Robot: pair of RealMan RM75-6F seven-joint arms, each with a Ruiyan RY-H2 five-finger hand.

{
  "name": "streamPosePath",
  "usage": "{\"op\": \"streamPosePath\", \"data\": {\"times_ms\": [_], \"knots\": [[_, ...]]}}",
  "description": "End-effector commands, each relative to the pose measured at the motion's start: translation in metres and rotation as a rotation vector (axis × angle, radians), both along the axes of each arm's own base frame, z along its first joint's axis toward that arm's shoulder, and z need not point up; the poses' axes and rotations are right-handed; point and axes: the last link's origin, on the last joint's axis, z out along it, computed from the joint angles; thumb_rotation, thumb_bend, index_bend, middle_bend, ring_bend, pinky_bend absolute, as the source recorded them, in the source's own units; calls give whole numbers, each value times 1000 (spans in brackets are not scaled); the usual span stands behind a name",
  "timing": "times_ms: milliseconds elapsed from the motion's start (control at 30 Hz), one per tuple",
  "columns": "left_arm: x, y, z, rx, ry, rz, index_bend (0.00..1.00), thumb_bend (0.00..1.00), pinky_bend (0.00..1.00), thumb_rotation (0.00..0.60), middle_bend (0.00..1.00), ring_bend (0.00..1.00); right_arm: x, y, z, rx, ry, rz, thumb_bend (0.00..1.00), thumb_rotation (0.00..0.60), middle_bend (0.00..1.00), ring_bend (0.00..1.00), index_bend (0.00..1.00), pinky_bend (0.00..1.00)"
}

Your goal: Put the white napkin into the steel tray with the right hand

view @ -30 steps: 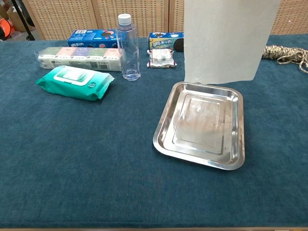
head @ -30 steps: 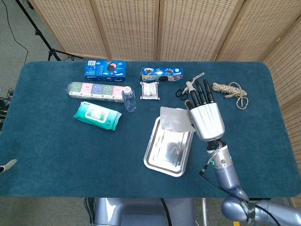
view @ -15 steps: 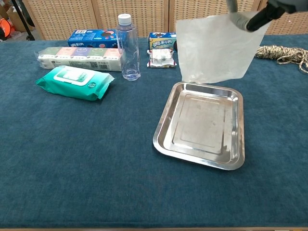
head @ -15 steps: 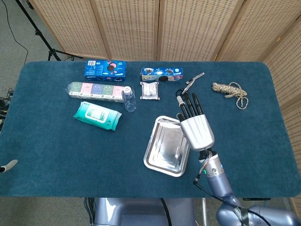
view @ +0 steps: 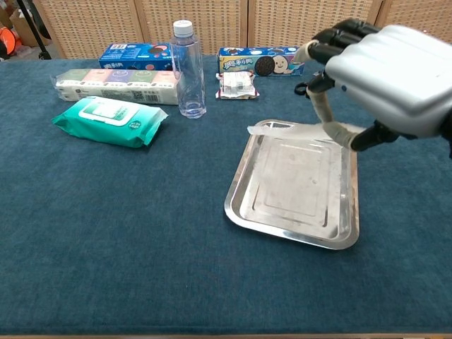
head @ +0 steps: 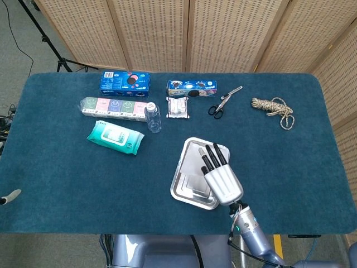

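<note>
The steel tray [head: 178,170] [view: 288,236] lies on the blue cloth right of centre. The thin white napkin [view: 282,152] [head: 192,180] is held roughly level above the tray, one corner reaching over the far-left rim. My right hand [head: 222,180] [view: 392,74] hovers low over the tray's right side, and its thumb and a finger pinch the napkin's right edge. In the head view the hand hides most of the napkin. A pale tip [head: 10,196] at the left edge of the head view may be my left hand; its fingers cannot be made out.
Behind the tray stand a clear bottle [view: 189,70], a small wrapped packet [view: 237,85] and two cookie boxes [head: 125,81] [head: 192,87]. A green wipes pack [head: 115,137] and a row of tissue packs [head: 114,106] lie left. Scissors [head: 223,102] and a rope coil [head: 273,109] lie at the back right.
My right hand came down and toward the near edge with the napkin. The napkin, hanging upright above the tray a second ago, is now held roughly level above it.
</note>
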Motion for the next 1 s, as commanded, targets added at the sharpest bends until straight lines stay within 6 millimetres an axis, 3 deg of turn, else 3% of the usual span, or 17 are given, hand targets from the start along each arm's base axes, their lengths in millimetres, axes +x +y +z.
{"op": "streamPosePath", "data": {"times_ms": [33,467,733,1000], "knots": [[0,1,0,-3,1,3,0,0,0,600,0,0,-2,7,-9,22,12,-1,569,600,123,0,751,0],[1,0,-2,-16,1,-2,0,0,0,600,0,0,8,12,-45,51,63,-22,569,600,123,0,751,0],[-1,1,0,-15,-9,2,0,0,0,600,0,0,-11,10,-55,28,206,-19,569,600,123,0,751,0],[0,1,0,-15,-8,2,0,0,0,600,0,0,-23,19,-55,39,235,-67,569,600,123,0,756,0]]}}
